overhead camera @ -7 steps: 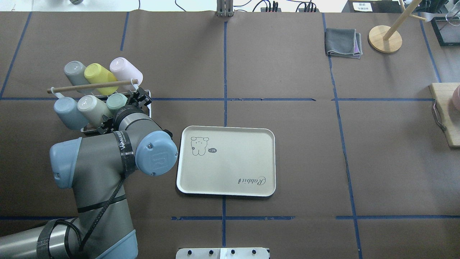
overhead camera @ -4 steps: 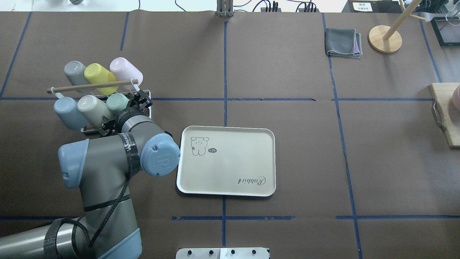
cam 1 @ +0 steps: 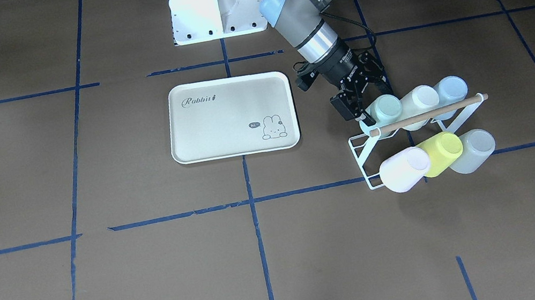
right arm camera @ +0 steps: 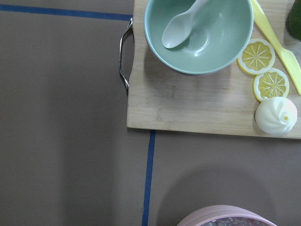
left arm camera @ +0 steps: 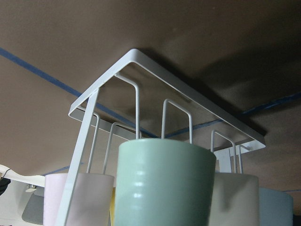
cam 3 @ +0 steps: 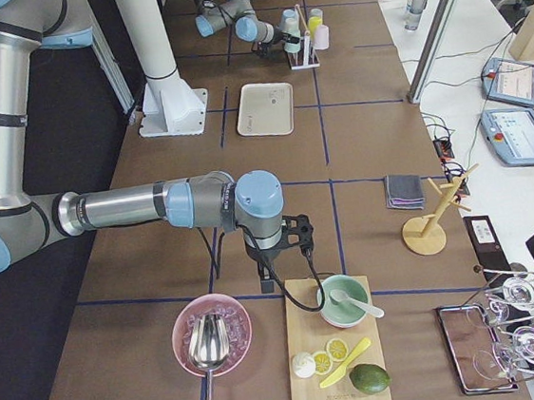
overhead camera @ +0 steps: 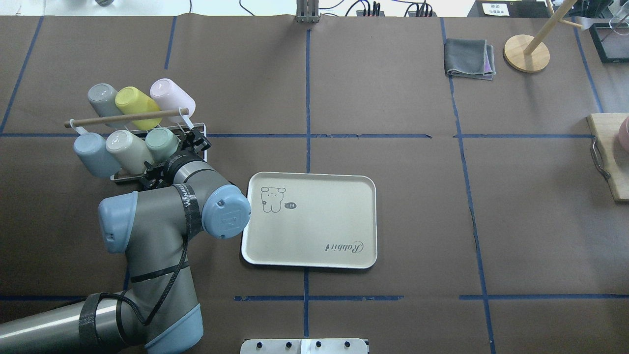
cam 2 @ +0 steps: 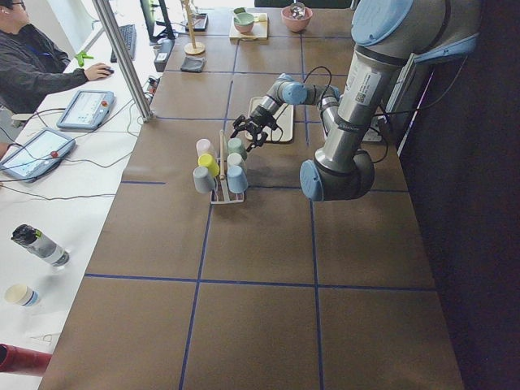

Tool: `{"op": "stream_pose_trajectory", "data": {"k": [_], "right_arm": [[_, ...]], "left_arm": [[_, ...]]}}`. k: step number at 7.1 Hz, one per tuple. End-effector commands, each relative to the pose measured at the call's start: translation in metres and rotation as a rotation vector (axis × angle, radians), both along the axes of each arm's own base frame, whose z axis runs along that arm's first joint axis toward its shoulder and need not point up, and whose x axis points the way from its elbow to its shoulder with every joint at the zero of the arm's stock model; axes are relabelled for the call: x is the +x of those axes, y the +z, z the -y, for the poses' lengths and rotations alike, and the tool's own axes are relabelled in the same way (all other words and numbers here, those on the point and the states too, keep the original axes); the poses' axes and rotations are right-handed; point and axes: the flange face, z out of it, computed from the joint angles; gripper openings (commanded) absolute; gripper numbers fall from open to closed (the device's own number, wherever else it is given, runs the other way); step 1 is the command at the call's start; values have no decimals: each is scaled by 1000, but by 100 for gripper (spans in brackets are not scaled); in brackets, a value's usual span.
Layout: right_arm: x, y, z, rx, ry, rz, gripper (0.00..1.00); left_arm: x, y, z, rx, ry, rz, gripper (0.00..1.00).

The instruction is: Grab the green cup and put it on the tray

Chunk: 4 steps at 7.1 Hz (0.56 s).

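The green cup (overhead camera: 161, 141) hangs on the white wire rack (cam 1: 363, 155), in the row nearer the robot at the tray end. It also shows in the front view (cam 1: 386, 107) and fills the bottom of the left wrist view (left arm camera: 164, 183). My left gripper (cam 1: 370, 100) is open with its fingers on either side of the cup; in the overhead view (overhead camera: 183, 139) it sits right beside the cup. The cream tray (overhead camera: 319, 216) lies flat to the right of the rack and holds nothing. My right gripper (cam 3: 282, 256) hangs far off by the cutting board; it is open.
Other cups hang on the rack: beige (overhead camera: 125, 147), pale blue (overhead camera: 93, 152), grey (overhead camera: 103, 98), yellow-green (overhead camera: 135, 103), pink (overhead camera: 169, 96). A wooden bar (overhead camera: 123, 118) crosses above them. A folded grey cloth (overhead camera: 469, 58) and wooden stand (overhead camera: 526, 53) sit far right.
My left arm's elbow has swung right toward the tray and the wrist has turned. The gripper has shifted slightly along the green cup. The cup stays on the rack.
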Motion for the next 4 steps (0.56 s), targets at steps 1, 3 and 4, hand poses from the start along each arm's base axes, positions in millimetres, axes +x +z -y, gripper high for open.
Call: {"op": "stream_pose_trajectory", "data": {"k": [1,3,4], "right_arm": [[0,0,0,0,0,0,100],[0,0,0,1,-2,0,100],[0,0,0,1,-2,0,100]], "left_arm": [[8,12,3,-4,-9,8,100],[11,19,5,-9,-37,2,100],[12,19,5,-6,-45,-9,100]]}}
